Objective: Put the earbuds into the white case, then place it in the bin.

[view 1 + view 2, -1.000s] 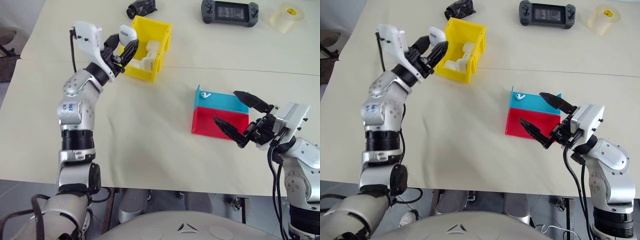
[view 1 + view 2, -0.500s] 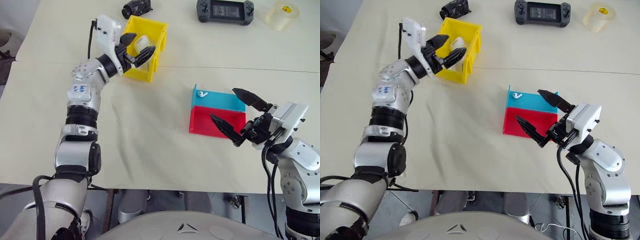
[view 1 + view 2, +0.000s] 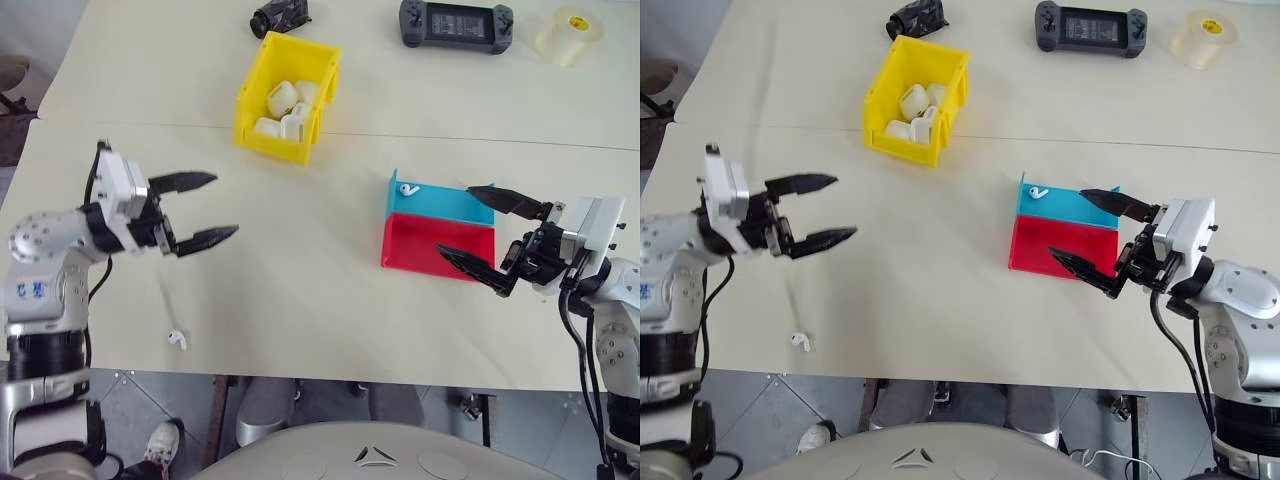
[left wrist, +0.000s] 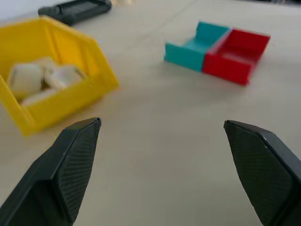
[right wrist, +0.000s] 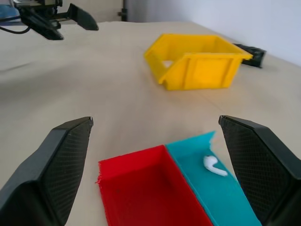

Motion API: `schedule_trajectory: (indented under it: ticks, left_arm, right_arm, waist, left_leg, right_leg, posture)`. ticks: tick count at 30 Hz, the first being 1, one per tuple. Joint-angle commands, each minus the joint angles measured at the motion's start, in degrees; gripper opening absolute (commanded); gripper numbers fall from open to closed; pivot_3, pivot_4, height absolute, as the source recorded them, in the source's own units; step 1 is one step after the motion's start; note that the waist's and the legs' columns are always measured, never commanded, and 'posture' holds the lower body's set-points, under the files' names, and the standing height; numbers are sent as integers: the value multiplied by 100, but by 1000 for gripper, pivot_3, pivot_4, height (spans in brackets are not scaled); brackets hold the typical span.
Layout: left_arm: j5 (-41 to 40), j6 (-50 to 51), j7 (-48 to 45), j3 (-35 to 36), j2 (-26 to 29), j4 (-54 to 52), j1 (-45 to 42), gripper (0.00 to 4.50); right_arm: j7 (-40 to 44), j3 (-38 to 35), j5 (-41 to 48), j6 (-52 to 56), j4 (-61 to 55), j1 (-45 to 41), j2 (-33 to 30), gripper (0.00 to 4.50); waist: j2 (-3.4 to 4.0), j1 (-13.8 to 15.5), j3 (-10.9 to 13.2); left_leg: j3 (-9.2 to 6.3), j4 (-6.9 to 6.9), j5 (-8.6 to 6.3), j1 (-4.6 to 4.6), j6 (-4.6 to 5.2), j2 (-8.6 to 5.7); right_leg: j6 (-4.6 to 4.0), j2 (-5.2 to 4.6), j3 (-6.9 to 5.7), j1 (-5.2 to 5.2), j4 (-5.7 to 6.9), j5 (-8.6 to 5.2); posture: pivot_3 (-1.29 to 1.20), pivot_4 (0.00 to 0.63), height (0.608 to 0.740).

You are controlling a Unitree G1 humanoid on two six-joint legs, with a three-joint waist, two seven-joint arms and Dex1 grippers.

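The yellow bin (image 3: 250,100) stands at the far middle-left of the table, and several white cases (image 3: 283,108) lie inside it. My left gripper (image 3: 226,204) hovers open and empty over the bare table, nearer and to the left of the bin. One earbud (image 3: 407,188) lies in the blue tray (image 3: 450,207). Another earbud (image 3: 178,340) rests on the table near the front edge, below my left arm. My right gripper (image 3: 454,220) is open and empty, with its fingers spread over the red tray (image 3: 425,250). The right wrist view looks at the earbud (image 5: 214,165) in the tray.
A black handheld console (image 3: 457,22), a roll of clear tape (image 3: 570,33) and a small black object (image 3: 282,15) lie along the far side. The red and blue trays sit joined at right of centre. The table's front edge runs just below the loose earbud.
My left gripper let go of a white case over the bin, opened, and drew back toward the near left. The case now lies in the bin. My right gripper has barely moved.
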Motion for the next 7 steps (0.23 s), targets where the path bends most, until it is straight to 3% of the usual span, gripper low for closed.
schedule_trajectory:
  ticks: [1,7]
  left_arm:
    - [-210,-166,110,234,-31,-833,457,4459]
    - [14,-441,715,108,-403,-1239,698,4459]
  right_arm:
    - [399,-61,88,-72,237,-123,-171,4500]
    - [646,-123,-184,-368,687,-180,-236,4500]
  waist:
    - [0,8,0]
    - [0,-6,0]
  left_leg:
    - [-1,0,-1,0,1,-1]
    - [2,-2,-4,2,1,2]
  right_leg:
    - [0,-2,0,1,-6,0]
    - [-1,0,3,0,-9,0]
  posture:
    - [0,150,740]
    - [0,150,740]
